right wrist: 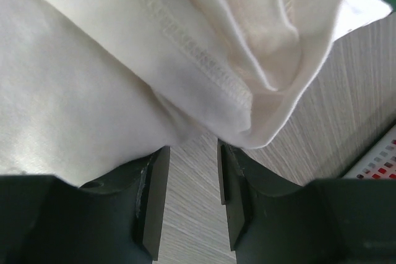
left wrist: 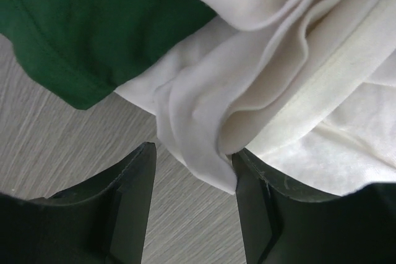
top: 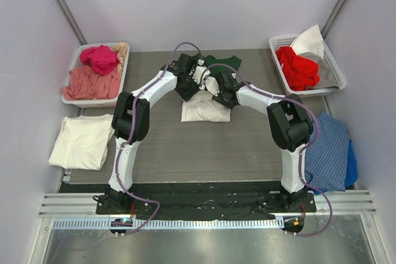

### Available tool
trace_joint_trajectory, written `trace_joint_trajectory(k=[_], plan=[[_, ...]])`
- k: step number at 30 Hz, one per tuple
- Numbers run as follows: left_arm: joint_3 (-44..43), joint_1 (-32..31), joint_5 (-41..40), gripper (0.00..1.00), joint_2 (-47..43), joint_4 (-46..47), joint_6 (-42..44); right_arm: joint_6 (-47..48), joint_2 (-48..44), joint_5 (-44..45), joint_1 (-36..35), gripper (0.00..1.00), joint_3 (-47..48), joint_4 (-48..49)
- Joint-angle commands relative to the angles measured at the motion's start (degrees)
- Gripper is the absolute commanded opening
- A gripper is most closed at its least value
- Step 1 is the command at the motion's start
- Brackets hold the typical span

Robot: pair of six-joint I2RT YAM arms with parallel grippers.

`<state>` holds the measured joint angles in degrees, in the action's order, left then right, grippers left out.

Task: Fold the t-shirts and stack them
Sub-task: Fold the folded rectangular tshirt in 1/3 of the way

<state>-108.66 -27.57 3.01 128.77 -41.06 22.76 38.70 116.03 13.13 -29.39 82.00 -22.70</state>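
Observation:
A cream-white t-shirt lies bunched at the middle of the table, with a dark green t-shirt behind it. Both arms reach over it. My left gripper is open; in the left wrist view its jaws straddle bare table, and a fold of the cream-white t-shirt touches the right fingertip beside the green t-shirt. My right gripper is also open, with the hem of the cream-white t-shirt draped over its fingertips and only table between the jaws. A folded cream t-shirt lies at the left.
A white basket at the back left holds pink garments. Another basket at the back right holds red and white garments. A blue checked cloth lies at the right edge beside the right arm.

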Motion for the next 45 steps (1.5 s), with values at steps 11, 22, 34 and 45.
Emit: trace_joint_trajectory(k=[11,22,34,45], plan=[[-4.63,-0.90,0.86,0.56,0.78,3.09,-0.97,2.35,-2.82,-1.96,-1.73,0.43,4.66,5.56],[-8.40,-0.90,0.51,0.55,2.27,3.00,-1.93,3.75,-4.41,-0.47,-1.55,0.43,4.66,4.77],[-11.30,-0.90,-2.03,0.53,4.56,5.64,-2.99,5.33,-3.18,1.20,-0.94,0.43,6.16,4.77],[-13.42,-0.82,-8.62,0.53,6.93,11.87,-3.87,6.56,-0.63,1.90,0.64,0.43,9.23,4.77]])
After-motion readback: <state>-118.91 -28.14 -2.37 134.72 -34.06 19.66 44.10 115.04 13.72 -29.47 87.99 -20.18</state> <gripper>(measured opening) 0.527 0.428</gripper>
